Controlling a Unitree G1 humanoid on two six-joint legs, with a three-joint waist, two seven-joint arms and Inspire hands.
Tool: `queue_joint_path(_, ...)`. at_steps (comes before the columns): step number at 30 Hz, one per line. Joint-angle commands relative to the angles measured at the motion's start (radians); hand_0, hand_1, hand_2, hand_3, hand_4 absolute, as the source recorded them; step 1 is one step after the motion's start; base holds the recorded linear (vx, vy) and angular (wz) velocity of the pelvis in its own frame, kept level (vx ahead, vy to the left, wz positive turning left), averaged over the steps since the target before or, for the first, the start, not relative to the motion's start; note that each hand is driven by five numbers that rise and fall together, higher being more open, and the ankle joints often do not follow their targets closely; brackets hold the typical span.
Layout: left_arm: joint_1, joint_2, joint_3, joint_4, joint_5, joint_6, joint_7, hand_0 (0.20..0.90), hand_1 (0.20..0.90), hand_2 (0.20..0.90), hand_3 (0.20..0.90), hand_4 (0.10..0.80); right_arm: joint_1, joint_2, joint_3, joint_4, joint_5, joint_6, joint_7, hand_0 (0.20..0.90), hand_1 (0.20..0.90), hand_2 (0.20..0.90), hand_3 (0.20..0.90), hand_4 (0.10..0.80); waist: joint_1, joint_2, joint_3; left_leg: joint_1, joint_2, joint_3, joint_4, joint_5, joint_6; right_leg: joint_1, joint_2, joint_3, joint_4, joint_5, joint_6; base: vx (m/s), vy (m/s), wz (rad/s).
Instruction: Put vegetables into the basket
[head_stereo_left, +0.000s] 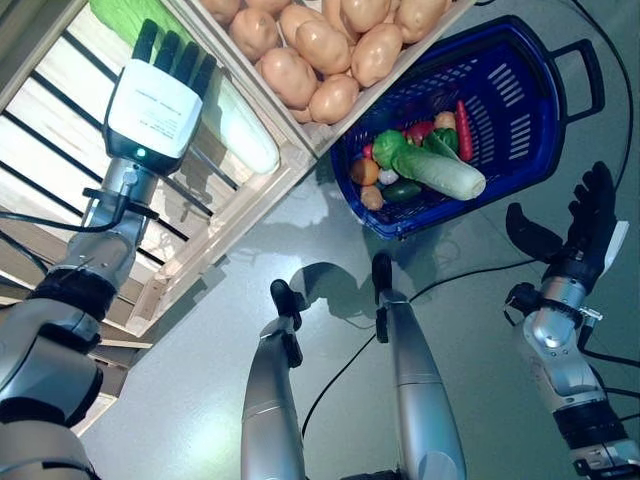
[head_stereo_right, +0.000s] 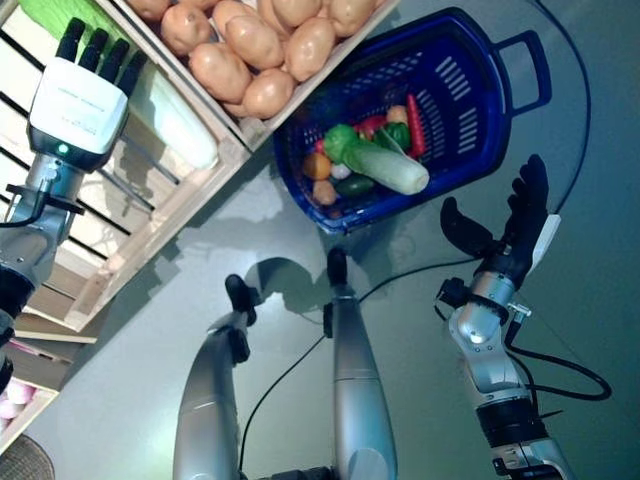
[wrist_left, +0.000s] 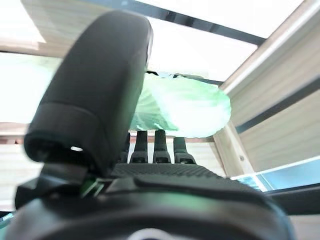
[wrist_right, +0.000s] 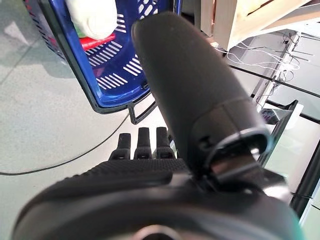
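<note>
While our left hand (head_stereo_left: 155, 105) hovers flat-fingered, empty, over crate cabbage (head_stereo_left: 245, 130) | cabbage axis slants toward basket (head_stereo_left: 520, 70) | right hand (head_stereo_left: 585, 225) spread, empty.

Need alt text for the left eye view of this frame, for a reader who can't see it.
The robot's left hand, open, reaches into a wooden crate above a pale green cabbage. Beside it, a compartment holds potatoes. A blue basket on the floor already holds mixed vegetables; the right hand hangs open nearby.
</note>
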Motion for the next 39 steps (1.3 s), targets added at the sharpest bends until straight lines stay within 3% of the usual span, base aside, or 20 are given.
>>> queue_joint_path(1,-0.116,0.073,0.044,-0.041,-0.09,0.002,0.036,0.9,0.9,0.9,0.9,0.8,-0.01,-0.045,-0.068,-0.119,0.018,-0.045,-0.075,0.9,0.9,0.9,0.9,0.8,0.0,-0.034,0.0,-0.025,-0.03,0.013,0.039,-0.037,0.018,0.045,0.001,-0.033,0.003,-0.007,-0.011,0.0,0.0,0.0)
queue_joint_path(13,-0.143,0.058,0.013,-0.004,-0.05,0.008,0.037,0.9,0.9,0.9,0.9,0.8,-0.026,-0.054,-0.071,-0.112,0.049,-0.049,-0.084,0.9,0.9,0.9,0.9,0.8,-0.002,-0.039,0.0,-0.047,-0.035,0.01,0.052,-0.044,0.022,0.021,0.007,-0.027,0.004,0.004,-0.006,0.0,0.0,0.0)
queue_joint_path(19,-0.147,0.07,0.001,-0.011,-0.007,0.008,-0.036,0.9,0.9,0.9,0.9,0.8,-0.032,-0.062,-0.08,-0.118,0.057,-0.052,-0.073,0.9,0.9,0.9,0.9,0.8,-0.007,-0.029,0.0,-0.049,-0.038,0.017,0.058,-0.05,0.021,0.016,0.004,-0.017,0.002,0.008,-0.002,0.01,0.035,-0.01)
queue_joint_path(29,-0.175,0.07,-0.059,-0.02,-0.052,-0.034,-0.285,0.9,0.9,0.9,0.9,0.8,-0.041,-0.088,-0.1,-0.12,0.063,-0.048,-0.036,0.9,0.9,0.9,0.9,0.8,-0.031,0.002,0.0,-0.04,-0.043,0.052,0.048,-0.054,0.022,0.007,-0.001,0.012,-0.017,0.017,0.007,0.016,0.065,-0.02)
queue_joint_path(39,-0.17,0.059,-0.064,-0.014,-0.073,-0.015,-0.341,0.9,0.9,0.9,0.9,0.8,-0.046,-0.099,-0.114,-0.138,0.063,-0.021,-0.02,0.9,0.9,0.9,0.9,0.8,-0.043,0.017,0.0,-0.036,-0.047,0.066,0.047,-0.056,0.024,0.001,-0.003,0.029,-0.022,0.022,0.01,0.018,0.023,-0.03)
